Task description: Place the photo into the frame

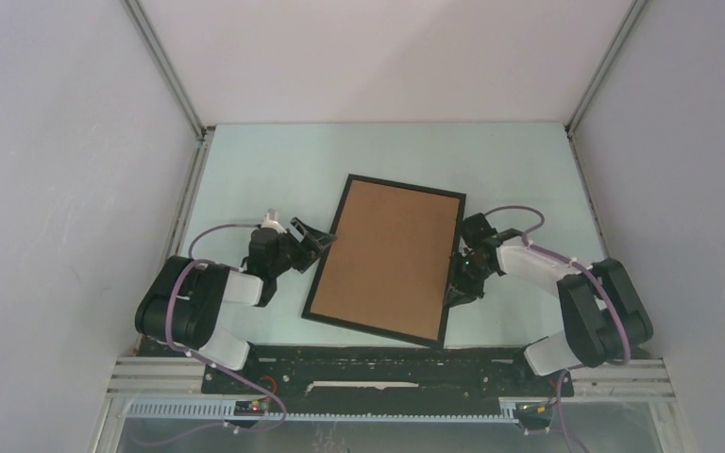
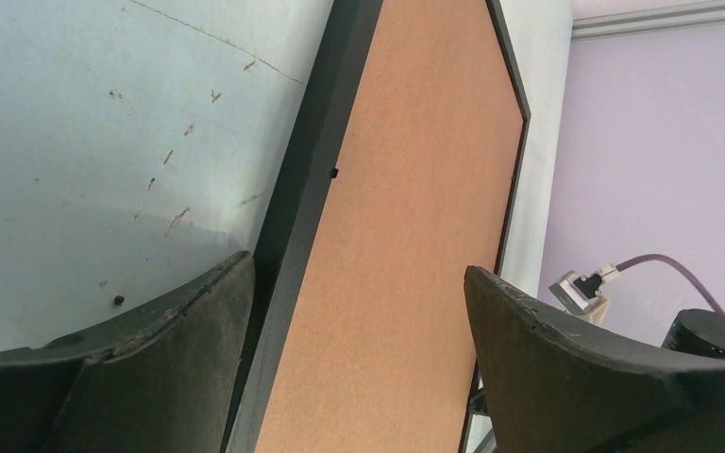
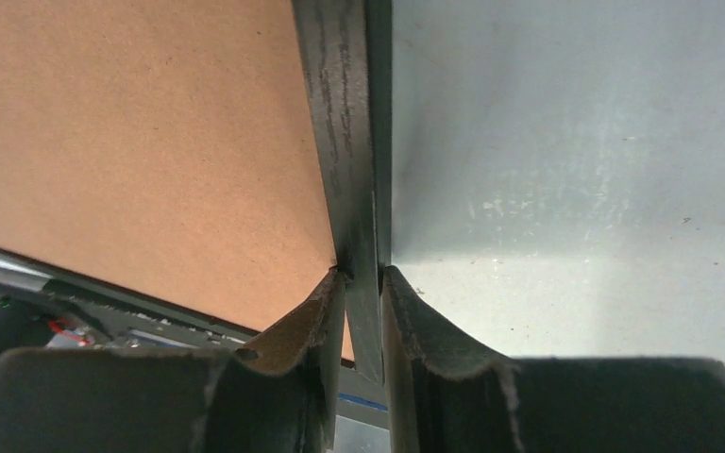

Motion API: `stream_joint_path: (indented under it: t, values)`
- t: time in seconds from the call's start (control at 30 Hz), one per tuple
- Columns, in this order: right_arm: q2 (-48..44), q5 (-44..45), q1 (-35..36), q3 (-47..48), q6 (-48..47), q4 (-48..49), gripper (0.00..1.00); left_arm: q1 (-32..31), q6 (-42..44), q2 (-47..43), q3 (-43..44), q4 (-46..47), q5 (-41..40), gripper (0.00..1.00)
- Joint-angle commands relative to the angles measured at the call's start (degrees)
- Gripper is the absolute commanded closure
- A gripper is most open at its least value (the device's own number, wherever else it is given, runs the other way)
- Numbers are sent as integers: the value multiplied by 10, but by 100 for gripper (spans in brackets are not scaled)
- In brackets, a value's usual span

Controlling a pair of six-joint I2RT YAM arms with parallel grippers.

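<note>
Jaws of right gripper (image 3: 363, 274) nearly closed, pinching thin black rim of frame (image 3: 345, 142) on its 3 o'clock side, toward near end. Left gripper (image 2: 357, 262) gaping wide, holding nothing, straddling 9 o'clock rim. Frame lying at centre of table (image 1: 264, 170), back up, brown board (image 1: 387, 255) filling it; long axis 7-to-1 o'clock, far end pointing 1 o'clock

Two black-and-white arms (image 1: 241, 286) — looping purple cables (image 1: 514, 209).
</note>
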Motion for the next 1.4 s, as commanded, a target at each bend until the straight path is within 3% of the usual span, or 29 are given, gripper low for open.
stream_joint_path:
  t: [0.0, 0.33, 0.7, 0.87, 0.93, 1.1, 1.17, 1.27, 1.37]
  values:
    - [75, 134, 57, 56, 31, 34, 72, -18, -18, 14, -22, 6, 47, 14]
    - [242, 287, 158, 242, 43, -92, 72, -18, -29, 31, -29, 40, 58, 14]
    - [417, 333, 214, 456, 4, -204, 71, -18, -38, 47, -31, 67, 70, 14]
    - [394, 395, 237, 541, -30, -263, 66, -17, -36, 30, -40, 67, 60, 12]
    - [326, 349, 220, 516, -43, -233, 62, -15, -35, 15, -47, 68, 52, 11]
    - [122, 201, 120, 347, -39, -100, 39, -7, -36, -23, -56, 63, 56, 8]
    - [85, 141, 66, 279, -41, -64, 37, -7, -30, -45, -59, 43, 58, 6]
    - [61, 97, -1, 201, -54, -19, 36, -7, 20, -98, -43, -75, 47, 1]
    - [51, 101, -52, 145, -65, 11, 35, -7, 89, -152, 1, -257, 13, 0]
